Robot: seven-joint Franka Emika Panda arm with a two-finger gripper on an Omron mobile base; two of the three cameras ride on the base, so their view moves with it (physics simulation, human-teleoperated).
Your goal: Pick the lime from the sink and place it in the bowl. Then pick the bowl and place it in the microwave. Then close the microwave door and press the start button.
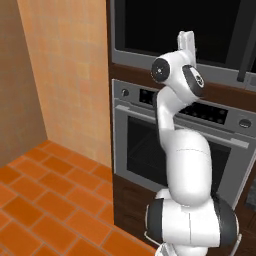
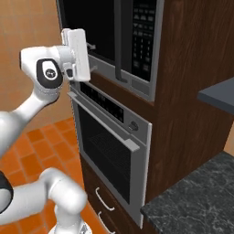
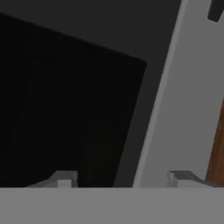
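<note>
Hovering at the closed microwave (image 2: 105,32) with its tool (image 3: 122,178) spread apart and empty, the robot seemingly has only the start button left.

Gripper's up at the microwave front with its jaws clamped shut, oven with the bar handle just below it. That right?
Not quite: the gripper has its jaws apart, as the hand view shows, with nothing between them. It is up at the microwave, and the oven with the bar handle sits just below.
</note>
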